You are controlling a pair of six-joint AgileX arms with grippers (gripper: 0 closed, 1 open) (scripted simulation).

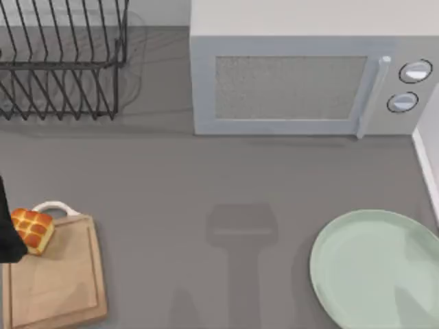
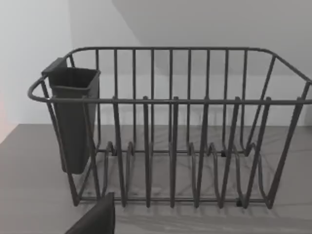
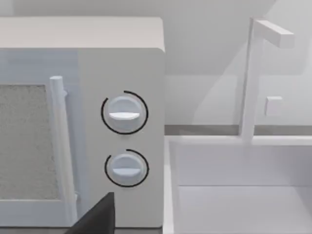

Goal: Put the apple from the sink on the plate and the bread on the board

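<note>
The bread (image 1: 31, 229) is sitting at the top-left corner of the board (image 1: 58, 274), just beside the board's white loop handle (image 1: 56, 206), at the table's left near edge in the top view. A dark shape of the left arm (image 1: 8, 233) is touching the bread's left side at the frame's edge there, but whether its fingers are spread or closed on the bun cannot be told. The plate (image 1: 374, 267) is lying bare at the table's right near corner, well apart from the board, with grey tabletop (image 1: 206, 178) between them. A microwave (image 1: 295, 86) is standing at the back of the table, its two dials (image 3: 124, 113) facing the right wrist camera, and beside it in that view a white sink (image 3: 243, 185) with a tall faucet (image 3: 253, 78) is showing its pale basin. A black wire dish rack (image 2: 170, 126) is standing at the back left, with a dark cutlery holder (image 2: 73, 117) hanging on one end of it in the left wrist view. A dark wedge of gripper body is jutting into each wrist view's edge, giving no sign of how the fingers are standing.
</note>
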